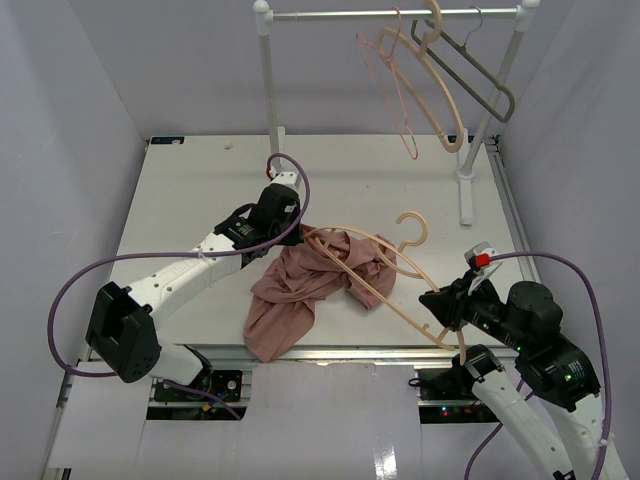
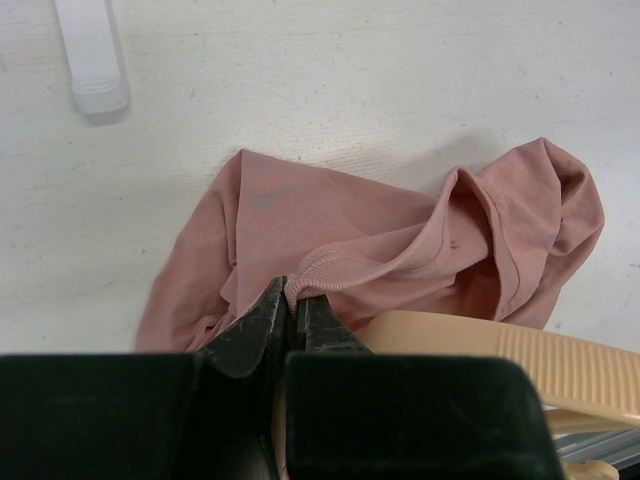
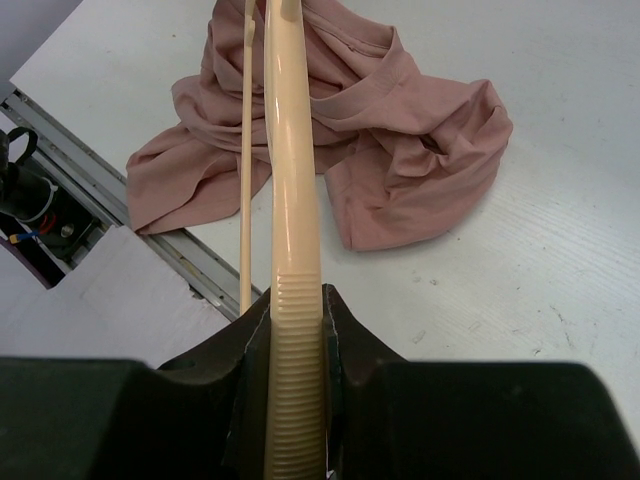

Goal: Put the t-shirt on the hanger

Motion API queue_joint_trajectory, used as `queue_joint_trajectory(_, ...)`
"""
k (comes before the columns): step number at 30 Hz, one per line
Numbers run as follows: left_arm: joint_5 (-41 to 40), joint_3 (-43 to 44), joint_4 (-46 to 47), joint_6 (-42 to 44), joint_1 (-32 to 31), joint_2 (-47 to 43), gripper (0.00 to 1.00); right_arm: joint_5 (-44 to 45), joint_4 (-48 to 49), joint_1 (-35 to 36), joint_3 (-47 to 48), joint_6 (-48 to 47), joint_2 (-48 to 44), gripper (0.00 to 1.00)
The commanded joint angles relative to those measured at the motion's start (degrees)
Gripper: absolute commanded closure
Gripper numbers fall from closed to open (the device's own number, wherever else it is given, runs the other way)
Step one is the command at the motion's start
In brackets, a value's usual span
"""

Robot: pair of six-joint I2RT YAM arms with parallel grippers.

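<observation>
The dusty-pink t-shirt (image 1: pixel 295 295) lies crumpled on the table, its lower part hanging over the near edge. The beige hanger (image 1: pixel 390 285) lies slanted across it, hook (image 1: pixel 410 230) pointing to the back; its left arm runs into the fabric. My left gripper (image 1: pixel 298 230) is shut on the shirt's ribbed collar edge; in the left wrist view the gripper (image 2: pixel 293 296) pinches the t-shirt (image 2: pixel 330 225) beside the hanger (image 2: pixel 520 345). My right gripper (image 1: pixel 437 305) is shut on the hanger's ribbed near end. The right wrist view shows that gripper (image 3: pixel 297 300), the hanger (image 3: pixel 288 150) and the t-shirt (image 3: pixel 400 150).
A white garment rack (image 1: pixel 268 90) stands at the back of the table, holding a thin pink wire hanger (image 1: pixel 385 80), a second beige hanger (image 1: pixel 440 95) and a grey angular hanger (image 1: pixel 480 75). Its right post foot (image 1: pixel 466 195) stands near the hook. The table's metal front rail (image 3: pixel 90 150) runs below the shirt.
</observation>
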Motion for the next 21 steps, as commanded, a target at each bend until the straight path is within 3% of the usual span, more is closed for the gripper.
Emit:
queue_joint_trajectory(1, 0.54, 2.36, 0.15, 0.40, 0.33, -3.04, 1.00, -0.73, 1.43, -0.01, 0.11, -0.34, 0.39, 0.92)
queue_joint_trajectory(21, 16.80, 2.12, 2.01, 4.96, 0.33, -9.04, 1.00, -4.53, 10.26, -0.10, -0.56, -4.64, 6.62, 0.92)
